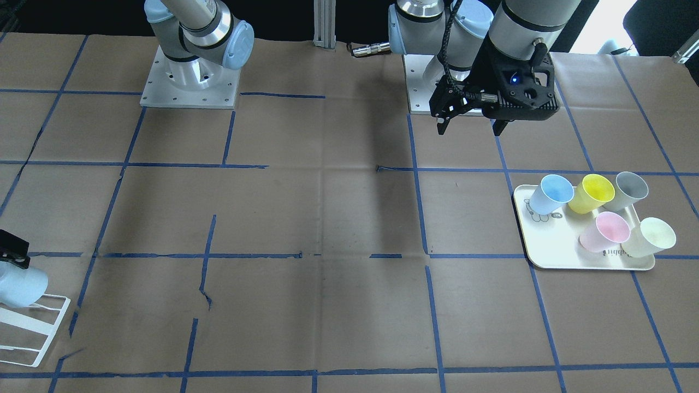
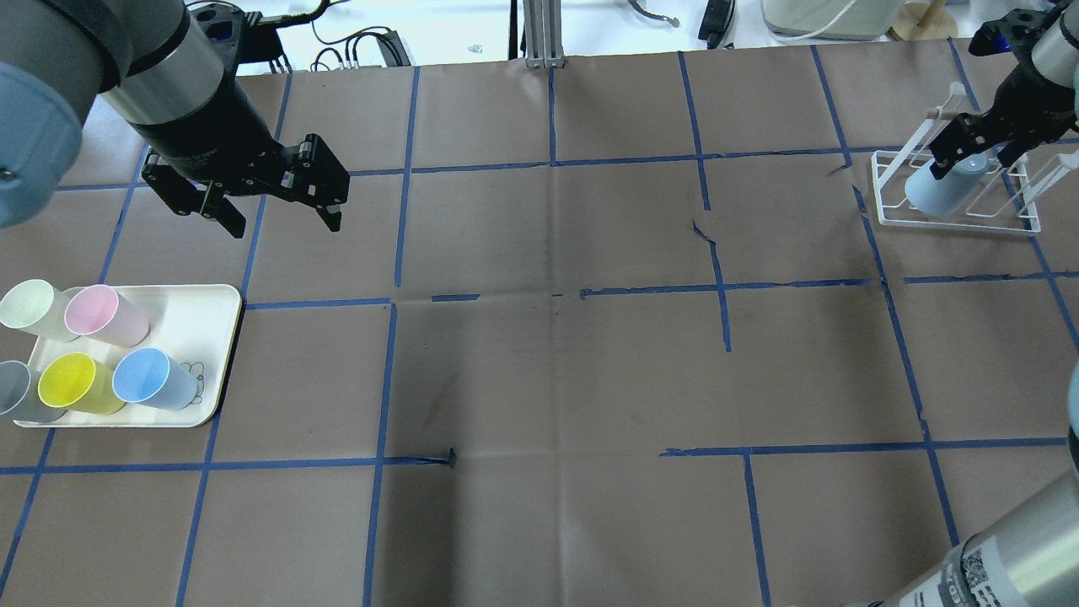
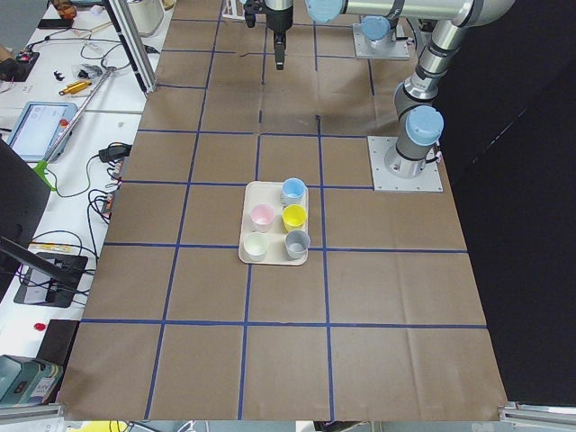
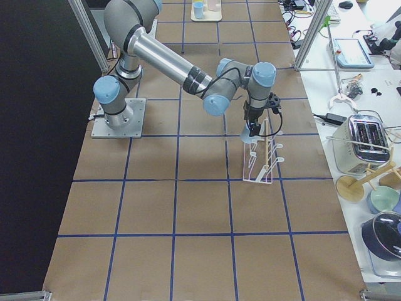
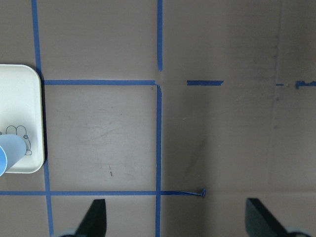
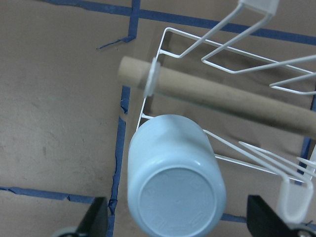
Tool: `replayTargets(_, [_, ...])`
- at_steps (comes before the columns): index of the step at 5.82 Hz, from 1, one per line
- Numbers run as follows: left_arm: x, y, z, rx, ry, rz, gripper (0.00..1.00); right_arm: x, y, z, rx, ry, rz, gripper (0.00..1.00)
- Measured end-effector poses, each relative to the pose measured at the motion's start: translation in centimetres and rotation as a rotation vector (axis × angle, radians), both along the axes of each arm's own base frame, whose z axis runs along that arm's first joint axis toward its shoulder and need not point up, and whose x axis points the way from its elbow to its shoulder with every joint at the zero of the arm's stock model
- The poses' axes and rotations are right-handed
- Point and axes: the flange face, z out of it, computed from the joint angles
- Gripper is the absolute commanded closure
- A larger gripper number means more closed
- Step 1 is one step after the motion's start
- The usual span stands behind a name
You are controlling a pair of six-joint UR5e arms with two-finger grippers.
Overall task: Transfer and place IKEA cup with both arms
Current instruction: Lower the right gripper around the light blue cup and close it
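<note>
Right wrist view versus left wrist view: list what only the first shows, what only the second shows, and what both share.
Only the right wrist view: an upside-down pale blue cup, base toward the camera, at a white wire rack with a wooden rod. Only the left wrist view: a white tray corner and the edge of a second blue cup on it. Both: brown paper table, blue tape lines, and the spread fingertips of the right gripper or left gripper.

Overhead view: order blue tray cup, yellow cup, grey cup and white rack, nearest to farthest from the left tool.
1. Blue cup, tray edge nearest the left tool.
2. Yellow cup, beside it.
3. Grey cup, tray's outer corner.
4. White rack, across the table.
</note>
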Motion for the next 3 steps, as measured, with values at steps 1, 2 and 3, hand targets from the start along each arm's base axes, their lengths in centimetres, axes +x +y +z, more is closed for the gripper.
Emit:
replayTargets(1, [0.02,0.02,-0.04,0.002,0.0,0.001,0.02,-0.15,-0.32,-0.84,-0.007,0.003,0.001,0.01])
replayTargets(2, [0.03,0.01,-0.16,0.005,0.0,0.001,0.02,-0.27,-0.57,-1.38,-0.012,0.005,0.001,0.06])
replayTargets(3, [0.02,-0.01,-0.2,0.006,0.0,0.001,0.02,-0.25,-0.62,-1.37,-0.016,0.006,-0.004,0.2])
